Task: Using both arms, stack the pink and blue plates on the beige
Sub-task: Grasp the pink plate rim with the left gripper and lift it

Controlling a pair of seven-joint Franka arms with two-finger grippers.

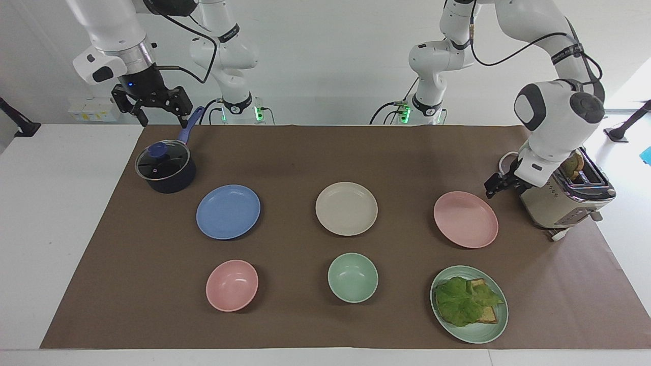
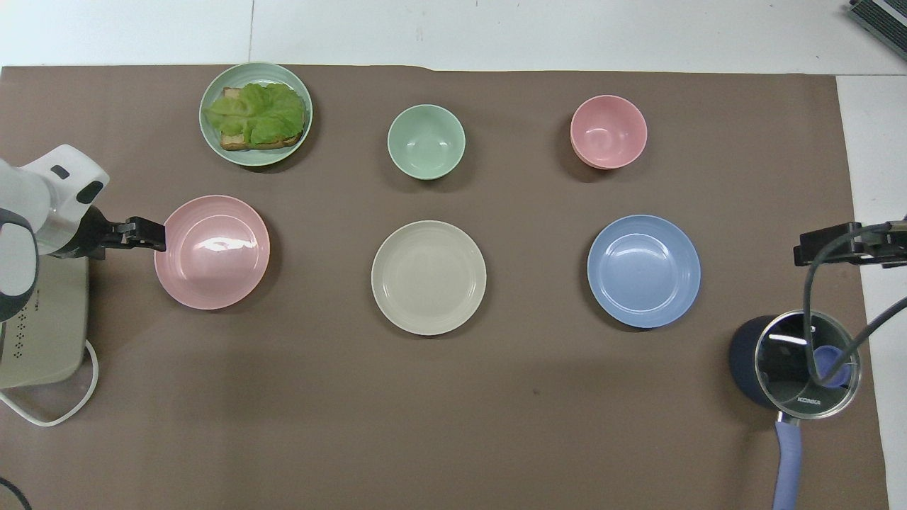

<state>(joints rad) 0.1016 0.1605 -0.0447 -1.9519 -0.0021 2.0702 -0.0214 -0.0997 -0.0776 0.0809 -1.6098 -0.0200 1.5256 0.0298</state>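
A brown paper mat (image 1: 325,152) covers the middle of a white table (image 1: 61,229), with a white wall at the robots' end of it. On the mat three plates lie in a row, well apart from one another: the beige plate (image 1: 346,208) in the middle, the pink plate (image 1: 466,219) toward the left arm's end, and the blue plate (image 1: 228,211) toward the right arm's end. None is stacked; each lies flat on the mat.

The left gripper (image 1: 496,184) is low, just beside the pink plate's rim on the side toward the toaster (image 1: 564,195), its fingers spread and holding nothing. In the overhead view its tip (image 2: 145,235) reaches the plate's edge (image 2: 212,251); whether it touches cannot be told. The toaster, with a slice of bread (image 1: 573,165) in its slot, stands directly by this gripper, partly hidden by the arm's wrist.

The right gripper (image 1: 152,107) hangs in the air over the mat's corner, near the dark blue lidded saucepan (image 1: 165,168), jaws wide and empty. The blue plate lies below it, past the saucepan and toward the table's middle.

Farther from the robots than the plates runs a second row: a pink bowl (image 1: 232,285), a green bowl (image 1: 352,277), and a green plate (image 1: 469,304) carrying lettuce on toast, the last one lying past the pink plate from the left gripper.
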